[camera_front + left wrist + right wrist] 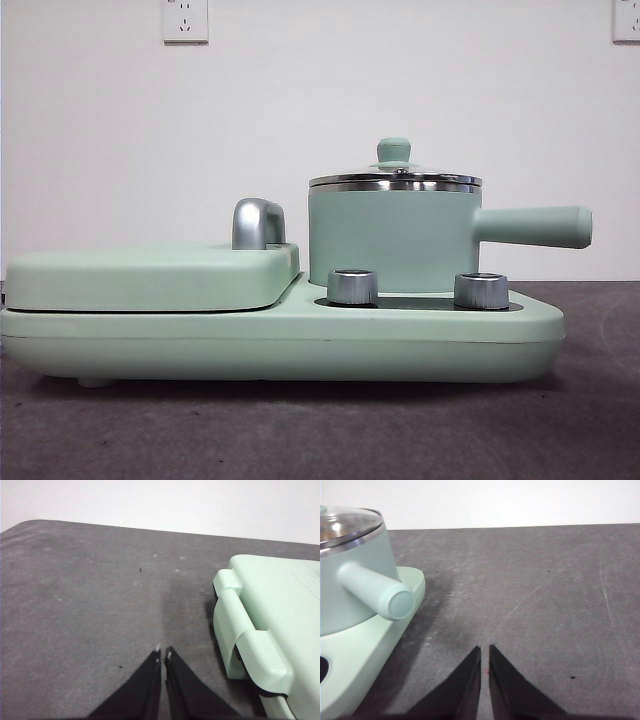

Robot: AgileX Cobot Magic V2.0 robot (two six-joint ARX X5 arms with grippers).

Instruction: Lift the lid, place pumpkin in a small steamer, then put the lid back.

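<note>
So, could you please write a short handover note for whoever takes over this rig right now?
Left end effector: shut, empty, over bare table beside the cooker's flat cover.
Right end effector: shut, empty, over the table off the pot handle's end.
Lid sits on the pot, which stands on the cooker base.
Pumpkin: not in any view.
Done: nothing that shows.
Left: lift lid, put pumpkin in pot, replace lid.
</note>
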